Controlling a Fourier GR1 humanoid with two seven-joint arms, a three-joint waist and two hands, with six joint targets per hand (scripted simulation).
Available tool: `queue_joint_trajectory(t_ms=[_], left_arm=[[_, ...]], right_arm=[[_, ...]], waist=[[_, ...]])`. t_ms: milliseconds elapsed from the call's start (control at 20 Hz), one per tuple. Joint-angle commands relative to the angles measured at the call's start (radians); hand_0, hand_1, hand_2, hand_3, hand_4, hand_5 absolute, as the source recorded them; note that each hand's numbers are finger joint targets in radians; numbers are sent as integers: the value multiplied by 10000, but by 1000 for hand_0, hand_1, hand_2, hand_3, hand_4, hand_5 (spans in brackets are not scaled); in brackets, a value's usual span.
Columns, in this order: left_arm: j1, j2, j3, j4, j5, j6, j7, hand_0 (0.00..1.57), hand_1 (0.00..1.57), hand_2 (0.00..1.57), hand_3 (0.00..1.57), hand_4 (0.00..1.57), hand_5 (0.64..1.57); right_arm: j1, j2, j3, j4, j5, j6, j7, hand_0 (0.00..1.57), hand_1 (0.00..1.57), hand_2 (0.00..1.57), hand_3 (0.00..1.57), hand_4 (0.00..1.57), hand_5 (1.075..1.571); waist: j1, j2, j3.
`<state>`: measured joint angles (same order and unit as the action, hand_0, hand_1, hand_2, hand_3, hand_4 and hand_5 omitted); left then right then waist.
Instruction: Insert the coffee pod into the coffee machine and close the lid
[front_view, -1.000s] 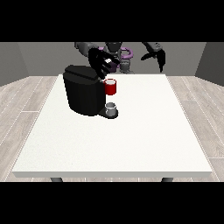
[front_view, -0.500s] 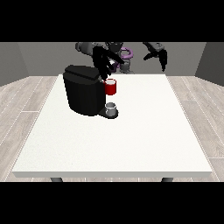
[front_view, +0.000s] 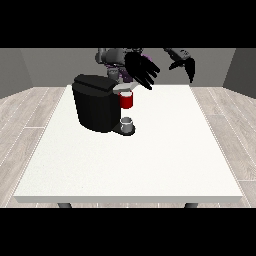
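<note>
Facing the robot from across the desk (front_view: 150, 165), the front view shows the black coffee machine (front_view: 95, 102) standing near the desk's far edge, toward its far left corner as the view has it, with its brewing head turned toward the middle so a robot hand can reach it from above. A red thing at the machine (front_view: 127, 100) sits under that head, and a small grey thing (front_view: 127, 124) rests on the machine's base plate just below; I cannot tell whether that is the coffee pod. The robot hand at the view's left (front_view: 140, 70) hangs above and just right of the red thing, fingers spread and straight, holding nothing, placed, I judge, to work at the lid. The robot hand at the view's right (front_view: 184, 65) is raised beyond the desk's far edge, well apart from the machine; its fingers look relaxed and empty, likely kept out of the way.
</note>
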<state>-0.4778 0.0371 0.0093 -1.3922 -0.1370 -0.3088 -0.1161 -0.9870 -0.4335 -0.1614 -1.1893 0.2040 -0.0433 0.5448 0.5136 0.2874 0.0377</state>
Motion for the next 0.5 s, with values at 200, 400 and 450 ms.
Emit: queue_joint_trajectory(t_ms=[200,400,450], left_arm=[[-419,30,122,-241,343,-204,297,0,0,0,0,0,1571],[-480,495,505,-272,481,-362,105,0,0,0,0,312,1571],[-622,306,334,-413,399,-237,229,0,0,0,0,328,1571]], right_arm=[[-1117,1194,481,-153,-320,-155,-2261,0,0,0,0,0,1571],[-1291,1697,630,304,-155,-529,-2948,0,0,0,0,101,1571],[-1783,1312,420,795,-245,-221,-3047,0,0,0,0,0,1571]], waist=[[815,603,-377],[588,804,-381],[701,1120,-380]])
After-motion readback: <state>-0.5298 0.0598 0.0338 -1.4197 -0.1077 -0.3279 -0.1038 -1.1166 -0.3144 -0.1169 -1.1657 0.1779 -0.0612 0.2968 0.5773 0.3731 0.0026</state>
